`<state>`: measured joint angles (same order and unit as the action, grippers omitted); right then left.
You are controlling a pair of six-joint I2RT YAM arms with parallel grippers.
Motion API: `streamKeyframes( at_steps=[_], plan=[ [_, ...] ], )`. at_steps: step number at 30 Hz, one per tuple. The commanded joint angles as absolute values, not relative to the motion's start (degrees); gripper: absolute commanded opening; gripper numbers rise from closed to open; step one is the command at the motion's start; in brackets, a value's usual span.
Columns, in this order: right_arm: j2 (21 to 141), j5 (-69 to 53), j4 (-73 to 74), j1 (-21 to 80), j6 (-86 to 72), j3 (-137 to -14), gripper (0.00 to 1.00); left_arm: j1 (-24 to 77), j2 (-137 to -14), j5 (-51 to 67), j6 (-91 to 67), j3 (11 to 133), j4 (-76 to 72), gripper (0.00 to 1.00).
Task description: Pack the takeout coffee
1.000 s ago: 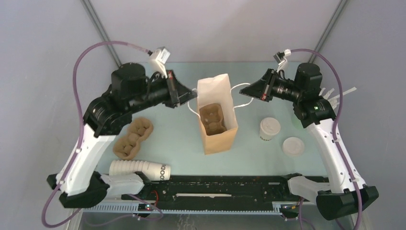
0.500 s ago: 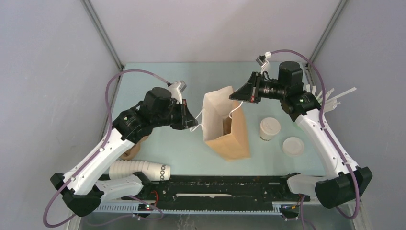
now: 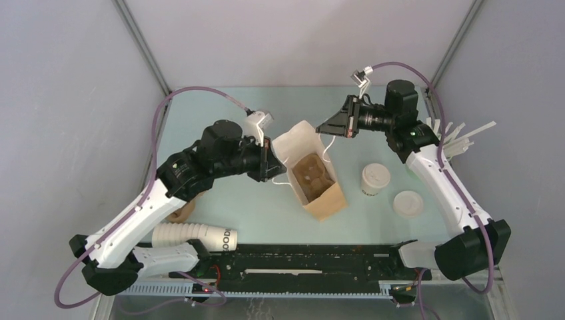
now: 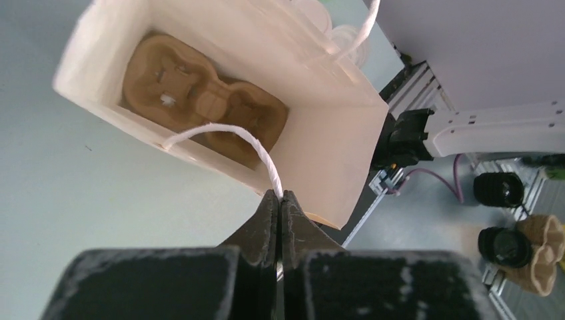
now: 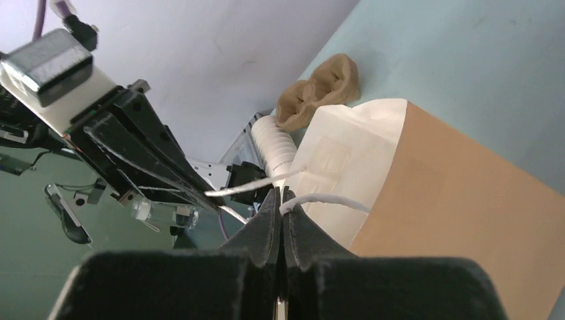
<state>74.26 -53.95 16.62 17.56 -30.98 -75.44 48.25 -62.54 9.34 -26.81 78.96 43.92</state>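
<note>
My left pincer [image 4: 280, 196] and right pincer [image 5: 280, 194] each pinch a bag handle [image 4: 220, 127]. The takeout coffee [image 3: 374, 182] looks light, crushable; I'd grip gently below its lid [image 3: 378, 173].

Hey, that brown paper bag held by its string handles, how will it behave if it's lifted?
Probably floppy: the paper bag leans over though both string handles are pinched. Likely light, since it holds only a pulp cup tray. It could swing or tip when released.
</note>
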Motion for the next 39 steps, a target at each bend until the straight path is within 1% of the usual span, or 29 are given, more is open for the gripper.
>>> streamKeyframes(
  at_steps=[1,3,6,11,14,17,20,24,27,30,36,39],
  plan=[
    [75.6,-59.6,1.0,19.0,-31.1,-78.5,0.00,50.1,-62.7,9.4,-21.2,77.4,42.7,0.00],
    [77.4,-62.7,-1.7,19.7,-31.3,-78.6,0.00,50.7,-62.5,10.1,-20.4,74.7,42.5,0.00],
    [78.9,-66.0,-1.7,22.2,-27.8,-78.8,0.00,51.3,-61.5,10.2,-19.6,70.5,42.9,0.00],
    [79.6,-65.9,5.8,24.6,-22.1,-78.9,0.00,51.4,-58.9,10.8,-19.9,65.8,43.1,0.00],
    [79.2,-64.0,8.6,24.3,-21.0,-78.9,0.00,51.3,-58.0,9.8,-19.6,66.7,44.4,0.00],
    [78.3,-63.4,5.5,22.9,-24.6,-78.9,0.00,51.4,-57.9,7.2,-19.0,72.3,47.1,0.00],
    [77.6,-60.7,5.5,21.2,-26.4,-78.9,0.00,51.4,-58.1,4.0,-18.2,78.0,48.9,0.00],
    [77.4,-57.9,3.5,18.6,-36.6,-79.7,0.00,51.3,-60.2,1.3,-18.2,86.2,51.1,0.00],
    [76.2,-52.1,7.8,18.4,-42.1,-83.0,0.00,51.2,-61.5,0.2,-18.7,92.4,53.1,0.00],
    [74.5,-49.0,10.4,19.4,-46.0,-86.0,0.00,50.9,-63.3,-2.8,-19.7,98.1,55.5,0.00],
    [71.2,-47.2,12.6,19.7,-49.3,-87.7,0.00,50.1,-66.0,-5.3,-23.0,107.1,58.8,0.00],
    [69.9,-44.5,17.3,19.3,-47.8,-87.8,0.00,49.7,-67.1,-5.3,-25.2,110.6,59.0,0.00]
  ],
)
